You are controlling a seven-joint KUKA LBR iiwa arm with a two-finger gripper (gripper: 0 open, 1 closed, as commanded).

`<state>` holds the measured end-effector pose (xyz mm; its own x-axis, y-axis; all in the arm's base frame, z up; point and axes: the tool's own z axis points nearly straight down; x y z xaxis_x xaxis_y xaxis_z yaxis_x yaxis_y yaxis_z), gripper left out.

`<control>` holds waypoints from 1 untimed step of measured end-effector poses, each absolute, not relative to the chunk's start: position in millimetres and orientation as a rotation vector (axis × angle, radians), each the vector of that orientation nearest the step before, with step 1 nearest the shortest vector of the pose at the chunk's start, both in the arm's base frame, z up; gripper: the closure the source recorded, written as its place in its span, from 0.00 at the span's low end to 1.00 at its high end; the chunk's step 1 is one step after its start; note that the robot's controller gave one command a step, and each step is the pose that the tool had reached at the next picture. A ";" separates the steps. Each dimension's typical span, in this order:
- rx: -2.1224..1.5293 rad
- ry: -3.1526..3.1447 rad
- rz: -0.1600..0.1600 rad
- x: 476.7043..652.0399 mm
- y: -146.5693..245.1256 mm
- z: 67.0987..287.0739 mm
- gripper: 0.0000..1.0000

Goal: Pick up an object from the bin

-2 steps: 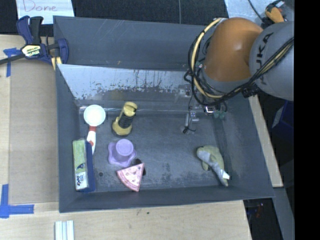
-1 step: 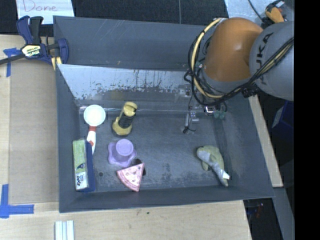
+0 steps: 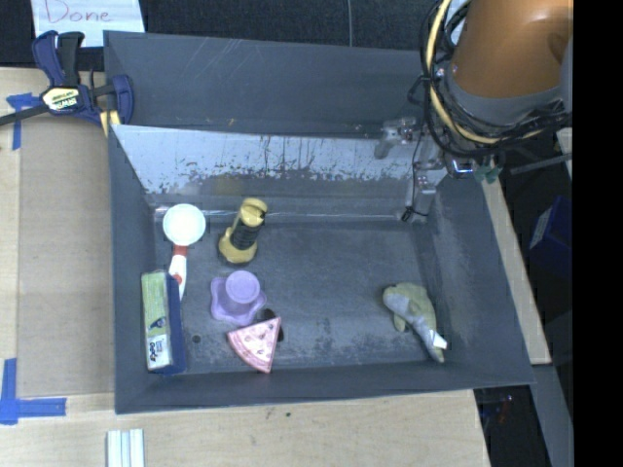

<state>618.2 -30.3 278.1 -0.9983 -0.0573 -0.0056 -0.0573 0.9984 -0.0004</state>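
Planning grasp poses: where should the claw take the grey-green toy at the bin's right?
Probably the grey-green toy across its thick upper body, from straight above: it lies flat with room either side and tapers to a white tip.

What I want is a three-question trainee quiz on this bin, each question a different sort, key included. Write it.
1. True or false: the pink pizza-slice-shaped wedge lies against the grey metal bin's right wall.
2. Which lies nearest the gripper? A) green rectangular pack B) grey-green soft toy C) white round-headed stick
3. What colour is the plastic cup between the yellow bottle-shaped toy and the wedge?
Key: 1 false; 2 B; 3 purple.
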 end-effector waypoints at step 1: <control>-0.243 3.128 0.000 616.9 -31.1 172.2 0.00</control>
